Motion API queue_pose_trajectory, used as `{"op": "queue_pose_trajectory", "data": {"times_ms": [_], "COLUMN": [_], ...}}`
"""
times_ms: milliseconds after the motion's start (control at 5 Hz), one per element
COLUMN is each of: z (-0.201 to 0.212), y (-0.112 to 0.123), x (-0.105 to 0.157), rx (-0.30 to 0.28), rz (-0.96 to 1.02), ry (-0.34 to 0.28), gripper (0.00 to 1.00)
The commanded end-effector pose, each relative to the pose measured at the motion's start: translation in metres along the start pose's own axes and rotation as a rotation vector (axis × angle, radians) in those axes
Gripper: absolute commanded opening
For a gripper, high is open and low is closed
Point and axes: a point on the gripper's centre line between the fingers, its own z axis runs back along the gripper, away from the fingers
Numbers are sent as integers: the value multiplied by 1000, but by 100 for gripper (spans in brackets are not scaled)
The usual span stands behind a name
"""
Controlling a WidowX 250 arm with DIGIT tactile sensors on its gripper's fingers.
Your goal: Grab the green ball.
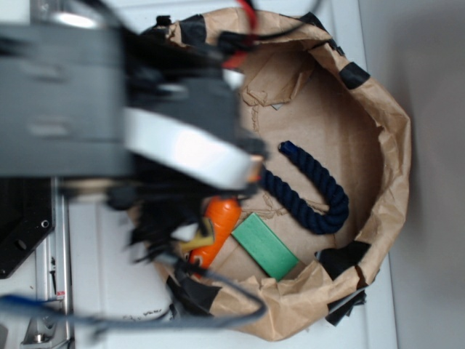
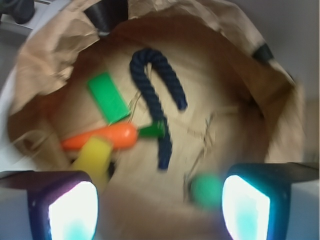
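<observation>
In the wrist view, left to right: the yellow block [image 2: 93, 156] and carrot toy [image 2: 102, 137] lie together, clear of the target. The green ball [image 2: 206, 188] rests beside the right finger [image 2: 247, 207]. The gripper [image 2: 159, 210] hangs wide open, unladen, needing rightward alignment.

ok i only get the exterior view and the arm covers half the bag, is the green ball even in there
observer: Yes. The wrist view shows the green ball on the bag floor.
operator: where vs the jaws
observer: Low in the wrist picture, right beside the lit pad on that picture's right side.
operator: jaws open
observer: Open, with a wide gap and nothing gripped.
operator: rope in the way
observer: The blue rope ends short of the ball.
</observation>
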Motion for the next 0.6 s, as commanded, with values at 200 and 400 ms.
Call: {"op": "queue_pose_trajectory", "data": {"times_ms": [200, 400], "z": [-119, -120], "y": [14, 9], "x": [-13, -45], "rx": [-39, 17], "rz": [-314, -375], "ry": [304, 417], "gripper": [100, 100]}}
